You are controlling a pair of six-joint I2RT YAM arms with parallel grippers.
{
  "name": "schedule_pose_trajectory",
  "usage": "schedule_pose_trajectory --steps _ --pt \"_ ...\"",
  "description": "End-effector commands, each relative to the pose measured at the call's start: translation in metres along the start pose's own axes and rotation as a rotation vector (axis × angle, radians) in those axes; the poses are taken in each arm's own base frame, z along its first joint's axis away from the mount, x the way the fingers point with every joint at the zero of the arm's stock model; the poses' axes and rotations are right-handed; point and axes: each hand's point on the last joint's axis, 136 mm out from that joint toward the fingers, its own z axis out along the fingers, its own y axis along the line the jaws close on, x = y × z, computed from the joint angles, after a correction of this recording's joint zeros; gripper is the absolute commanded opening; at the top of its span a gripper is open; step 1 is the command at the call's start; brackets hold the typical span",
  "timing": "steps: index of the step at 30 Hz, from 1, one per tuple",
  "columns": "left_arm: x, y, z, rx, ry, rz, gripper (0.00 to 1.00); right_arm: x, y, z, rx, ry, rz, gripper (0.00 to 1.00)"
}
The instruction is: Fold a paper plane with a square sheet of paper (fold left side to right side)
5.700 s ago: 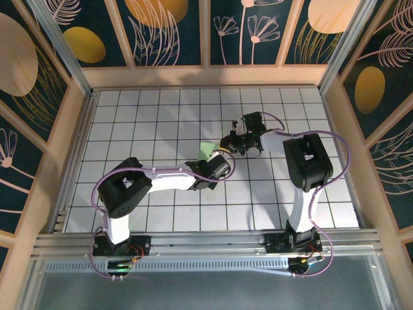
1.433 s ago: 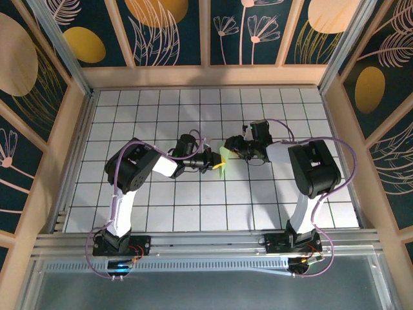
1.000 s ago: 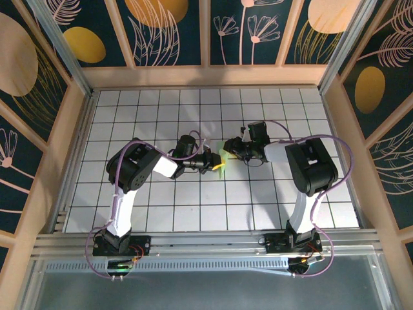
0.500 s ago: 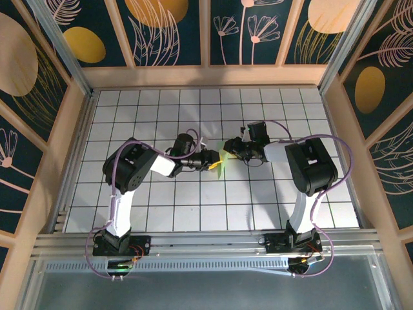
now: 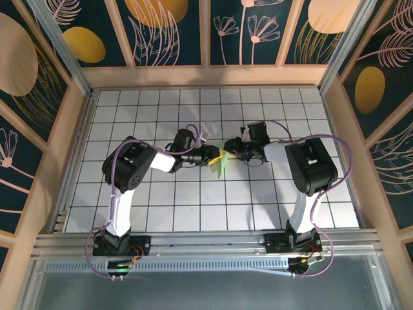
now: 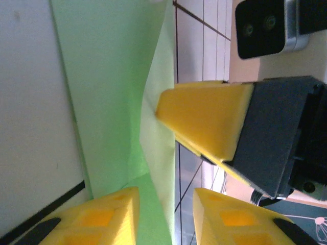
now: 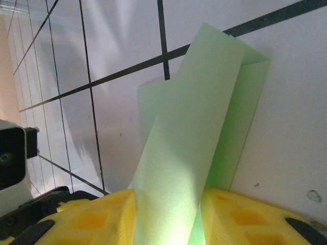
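Dark panels painted with gold leaves (image 5: pixel 174 26) wall in a white grid table (image 5: pixel 161 206). At the centre of the overhead frame the left arm (image 5: pixel 129 171) and right arm (image 5: pixel 310 165) meet nose to nose.

The right end effector (image 7: pixel 168 196) is part open around the sheet of paper (image 7: pixel 199 102). The pale-green strip fills the gap between its yellow fingers and stands up off the table, doubled over along one long crease. The left end effector (image 6: pixel 163 196) is closing, its fingers parted, with the sheet's edge running loosely between them.

By my reading one lengthwise fold is in and being worked. There is no pointed nose or wings yet, so most of the plane is left to do.

Nearly six seconds ago the left arm reached in from the lower left and the paper lay as a broader patch above its wrist. Now that arm comes in level from the left, and from above the paper shows as a thin green sliver.
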Motion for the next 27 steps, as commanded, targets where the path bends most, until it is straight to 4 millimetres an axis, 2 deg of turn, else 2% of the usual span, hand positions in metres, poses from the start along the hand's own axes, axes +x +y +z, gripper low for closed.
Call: schedule_pose_trajectory --steps 1,7,14,27 --pt "-0.012 0.011 0.002 -0.048 -0.017 0.029 0.30 0.007 -0.018 0.009 0.071 0.024 -0.003 0.39" --pt "-0.015 0.021 0.005 -0.092 -0.017 0.031 0.17 0.007 -0.018 0.009 0.071 0.024 -0.005 0.39" --pt "-0.018 0.029 0.007 -0.122 -0.021 0.037 0.08 0.007 -0.018 0.009 0.076 0.027 -0.009 0.39" --pt "-0.023 0.043 0.002 -0.171 -0.044 0.039 0.03 0.007 -0.020 0.009 0.090 0.028 -0.015 0.39"
